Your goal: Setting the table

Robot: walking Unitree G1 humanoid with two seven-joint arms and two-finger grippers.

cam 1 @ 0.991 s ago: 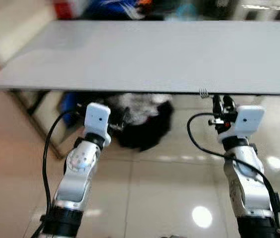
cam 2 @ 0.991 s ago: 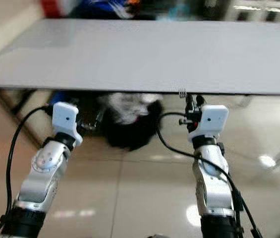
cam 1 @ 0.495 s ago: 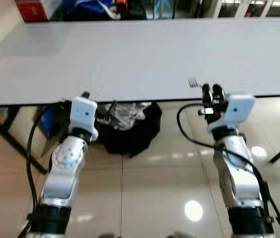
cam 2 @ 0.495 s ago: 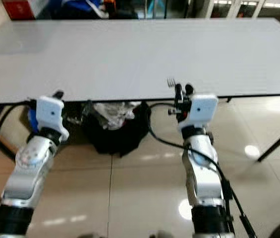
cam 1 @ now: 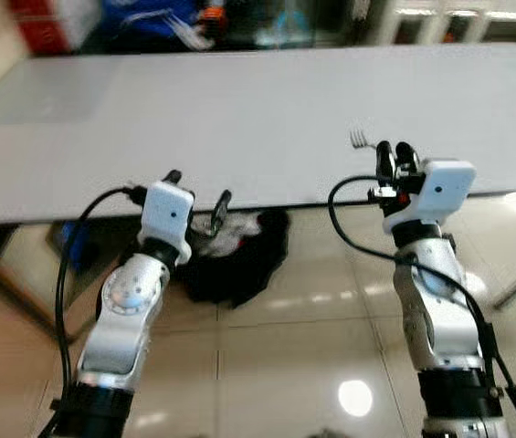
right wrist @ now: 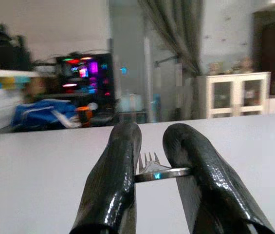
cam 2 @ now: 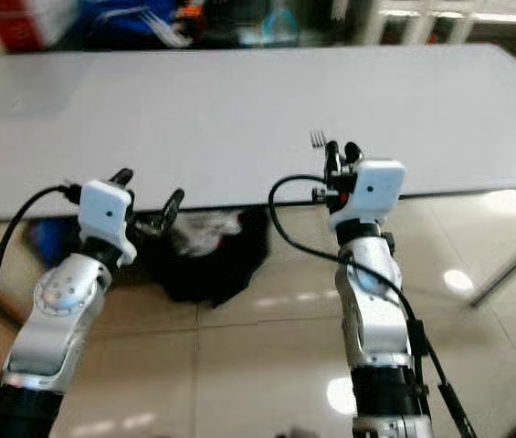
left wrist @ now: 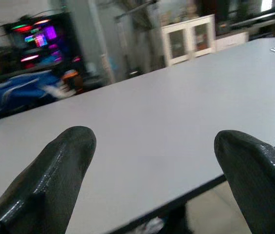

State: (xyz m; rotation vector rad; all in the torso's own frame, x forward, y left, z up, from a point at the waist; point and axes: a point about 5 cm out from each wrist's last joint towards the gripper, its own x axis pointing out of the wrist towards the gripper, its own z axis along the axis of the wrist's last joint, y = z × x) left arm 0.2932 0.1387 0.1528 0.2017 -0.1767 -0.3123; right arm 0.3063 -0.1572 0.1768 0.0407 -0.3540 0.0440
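The right gripper [cam 1: 395,157] is pinching a fork [right wrist: 149,163] between its two fingers. The fork is held just over the near edge of the surface [cam 1: 239,109], toward its right half, tines [cam 1: 360,139] pointing away from the robot and slightly to its left. The handle passes crosswise between the fingers in the right wrist view, so the long axis runs across the grip, not along it.

The left gripper [cam 1: 197,189] hangs at the near edge of the surface, left of centre, fingers spread wide and holding nothing. The right arm is the one carrying the task's thing; the left is well apart from it.

The grey top ahead of the fork is bare right to its far edge. Judged from this, the next move is to carry the fork forward over the top and lower it flat. Nothing on the top obstructs that path.

Below the near edge, between the arms, a dark bag [cam 1: 239,260] with pale contents lies on the tiled floor [cam 1: 312,347]. Blurred coloured clutter [cam 1: 166,18] stands beyond the far left corner.
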